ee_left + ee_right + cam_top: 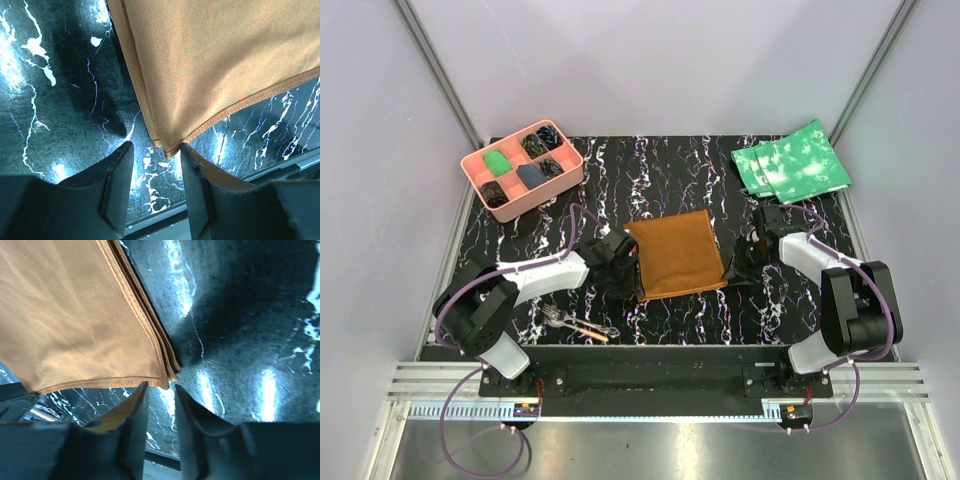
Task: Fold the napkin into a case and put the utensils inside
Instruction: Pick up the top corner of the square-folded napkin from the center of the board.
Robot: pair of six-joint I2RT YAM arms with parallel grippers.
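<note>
Napkin (675, 255) lies flat at the middle of the black marbled table (660, 170), and in your wrist views its edges show stacked layers, so it is folded over itself. At the far right corner of the table you have the green mottled cloths (790, 160). At the far left sits the pink tray (545, 190) with dark items and one green item in its compartments. Your left gripper (156, 150) is low at the napkin's near left corner. Its jaws stand apart with the corner tip in the gap, just beside one finger and not pinched. Your right gripper (161, 390) is at the near right corner with its jaws parted by a narrow gap, and the cloth corner is just ahead of the fingertips. The fork (555, 317) and the slim piece with the orange end (592, 331) lie together near the left arm's base, well apart from the napkin.
</note>
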